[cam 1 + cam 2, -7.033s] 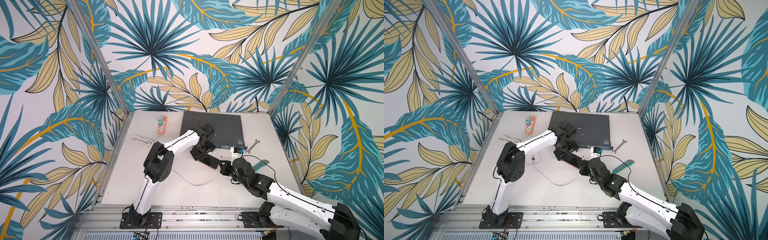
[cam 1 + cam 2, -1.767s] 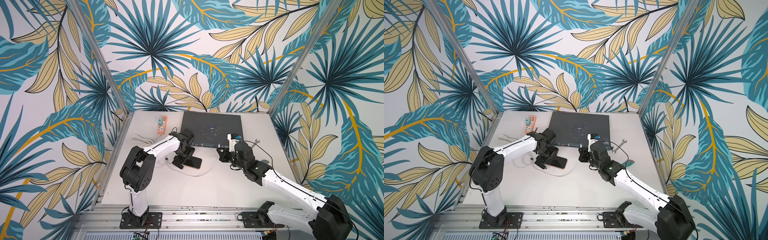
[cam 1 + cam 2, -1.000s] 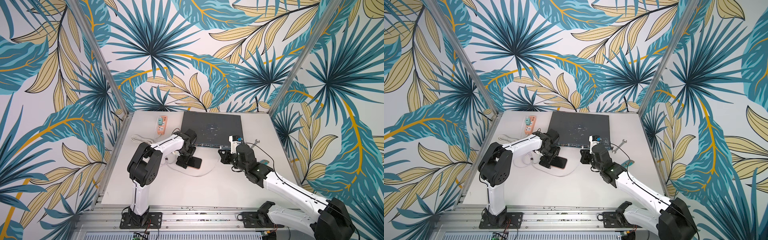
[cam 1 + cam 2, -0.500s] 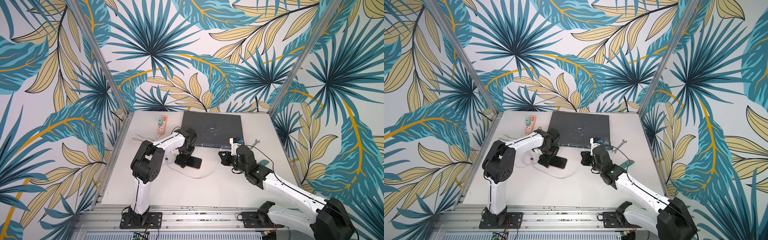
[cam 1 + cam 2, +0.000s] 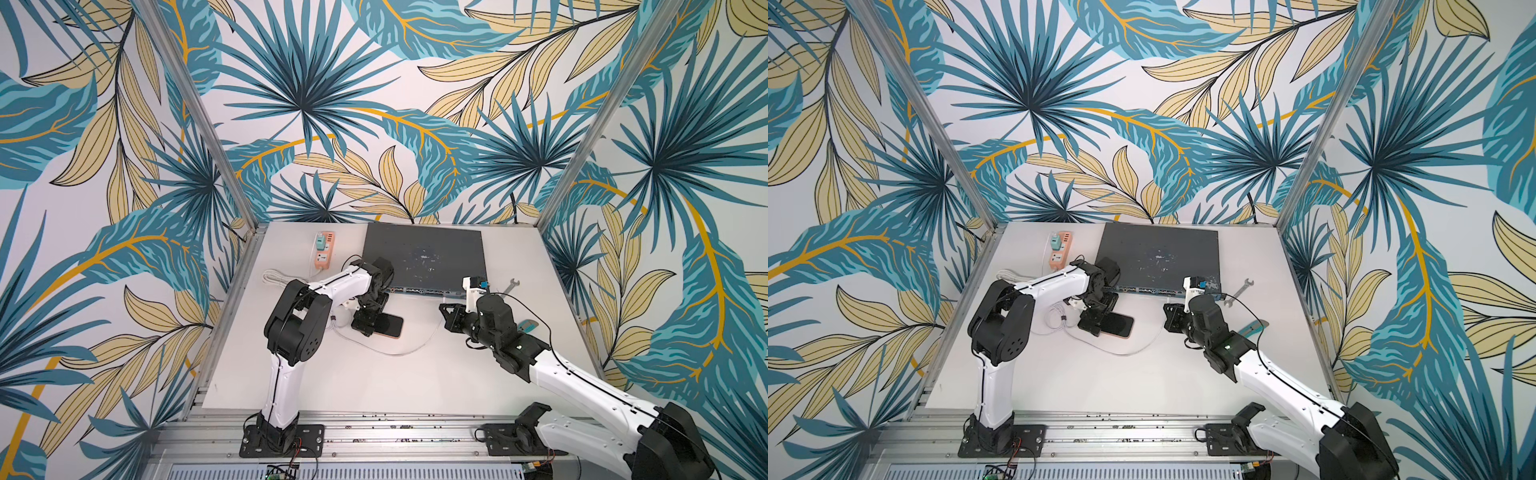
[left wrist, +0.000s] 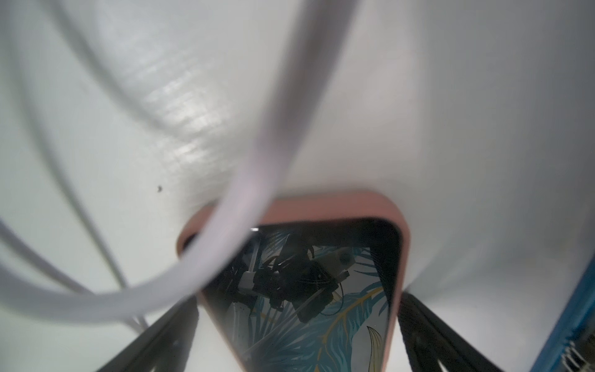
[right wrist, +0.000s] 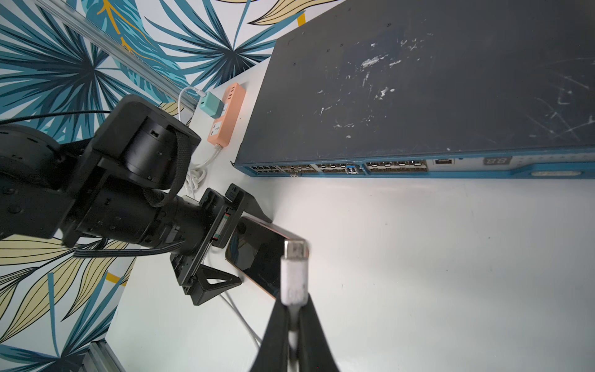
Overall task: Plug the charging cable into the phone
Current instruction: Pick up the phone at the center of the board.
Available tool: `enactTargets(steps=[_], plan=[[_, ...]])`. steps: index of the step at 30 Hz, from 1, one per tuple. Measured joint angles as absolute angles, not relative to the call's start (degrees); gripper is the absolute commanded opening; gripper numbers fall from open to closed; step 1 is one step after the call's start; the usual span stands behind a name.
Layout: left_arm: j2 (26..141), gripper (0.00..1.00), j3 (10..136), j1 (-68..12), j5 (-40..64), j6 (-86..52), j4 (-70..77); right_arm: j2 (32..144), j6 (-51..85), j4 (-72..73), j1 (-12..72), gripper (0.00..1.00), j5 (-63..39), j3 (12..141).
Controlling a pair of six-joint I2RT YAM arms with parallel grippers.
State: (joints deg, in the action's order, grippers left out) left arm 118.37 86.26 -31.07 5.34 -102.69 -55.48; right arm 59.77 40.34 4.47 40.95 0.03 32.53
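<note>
The phone (image 5: 388, 326) (image 5: 1119, 325), black-screened with a pinkish-orange edge, lies flat on the white table left of centre. My left gripper (image 5: 366, 326) (image 5: 1096, 323) is open and low over the phone's left end. In the left wrist view its black fingers (image 6: 167, 335) flank the phone (image 6: 322, 290) along both long edges. My right gripper (image 5: 446, 316) (image 7: 293, 310) hovers to the phone's right, shut on the charging cable just behind its white and metal connector (image 7: 294, 270). The connector points toward the phone (image 7: 257, 254). The cable (image 5: 399, 353) (image 5: 1131, 352) sags in a loop on the table.
A large dark grey network switch (image 5: 424, 257) fills the back of the table. An orange power strip (image 5: 323, 249) with a teal charger and a coiled white cord (image 5: 276, 276) lie at the back left. A wrench (image 5: 512, 286) and a teal tool (image 5: 528, 326) lie at the right.
My left arm's elbow has swung leftward while its gripper stays at the phone. My right gripper has eased slightly toward the table's back with the connector. The phone has moved left and turned.
</note>
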Motion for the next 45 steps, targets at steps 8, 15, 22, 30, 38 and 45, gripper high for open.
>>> enactTargets(steps=[8,15,22,30,38,45], plan=[[118.5,1.0,86.3,-30.9,5.6,-105.7,-54.1,58.3,40.9,4.4,40.7,0.0,-0.1,32.1],[118.1,0.55,85.5,-30.7,6.0,-107.3,-52.9,57.3,40.9,4.3,39.9,0.0,-0.1,32.0],[115.9,0.14,82.3,-30.5,6.2,-108.2,-49.8,57.1,40.9,4.2,38.8,0.0,-0.3,31.9],[117.1,0.0,84.7,-29.0,5.5,-100.9,-52.8,58.9,40.1,4.2,38.7,0.0,-1.8,31.9],[117.2,0.0,86.3,-28.1,4.4,-95.7,-55.9,62.8,38.4,4.4,38.6,0.0,-4.5,33.4],[116.3,0.0,86.5,-27.9,4.3,-93.8,-57.4,69.6,34.1,2.7,38.6,0.0,-6.6,38.0]])
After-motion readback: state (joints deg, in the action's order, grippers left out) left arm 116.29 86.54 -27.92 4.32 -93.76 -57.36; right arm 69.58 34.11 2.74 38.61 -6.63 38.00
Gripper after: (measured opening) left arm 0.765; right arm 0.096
